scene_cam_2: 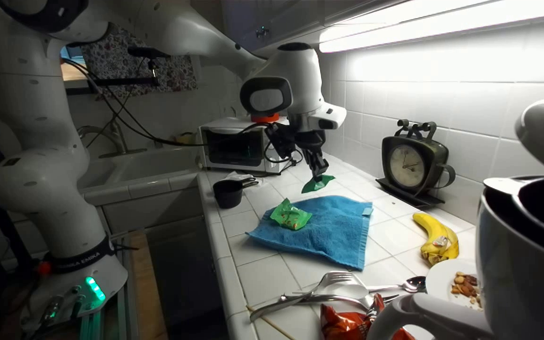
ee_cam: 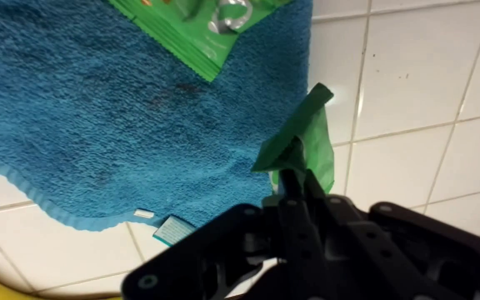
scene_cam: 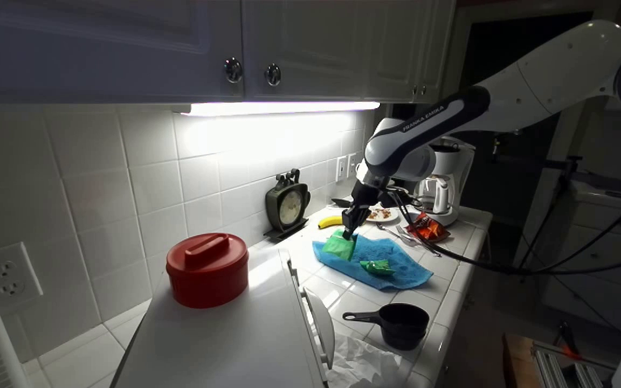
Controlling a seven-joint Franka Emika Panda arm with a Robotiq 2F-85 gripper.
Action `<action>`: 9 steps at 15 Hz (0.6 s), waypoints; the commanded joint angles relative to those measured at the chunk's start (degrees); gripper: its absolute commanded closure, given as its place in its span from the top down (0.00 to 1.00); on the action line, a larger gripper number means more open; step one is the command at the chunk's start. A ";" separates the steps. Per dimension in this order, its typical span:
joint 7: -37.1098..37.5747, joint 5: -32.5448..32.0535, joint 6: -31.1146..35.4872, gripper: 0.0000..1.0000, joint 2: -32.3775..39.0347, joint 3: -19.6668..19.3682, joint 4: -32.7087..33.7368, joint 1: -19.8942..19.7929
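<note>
My gripper [scene_cam: 348, 233] is shut on a green packet [scene_cam: 338, 247] and holds it by one end above the counter, near the towel's edge. The gripper [scene_cam_2: 318, 177] and the held packet [scene_cam_2: 317, 185] also show in an exterior view. In the wrist view the fingertips [ee_cam: 300, 179] pinch the crumpled green packet [ee_cam: 319, 141]; the fingers hide part of it. A blue towel [scene_cam_2: 338, 231] lies on the white tiled counter below, also in the wrist view [ee_cam: 119, 125]. Another green packet [scene_cam_2: 291, 216] lies on the towel and shows at the top of the wrist view [ee_cam: 206, 29].
A banana [scene_cam_2: 435, 232], a clock [scene_cam_2: 406, 163] and a plate [scene_cam_2: 435, 278] with nuts stand near the wall. Cutlery [scene_cam_2: 319, 295], a red bag [scene_cam: 428, 229] and a coffee maker [scene_cam: 459, 172] are at one end. A black measuring cup [scene_cam: 405, 323] and white toaster oven [scene_cam: 224, 345] are opposite.
</note>
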 commanded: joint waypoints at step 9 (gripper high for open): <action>7.28 -14.01 0.59 0.36 -4.95 -5.33 -6.64 -1.23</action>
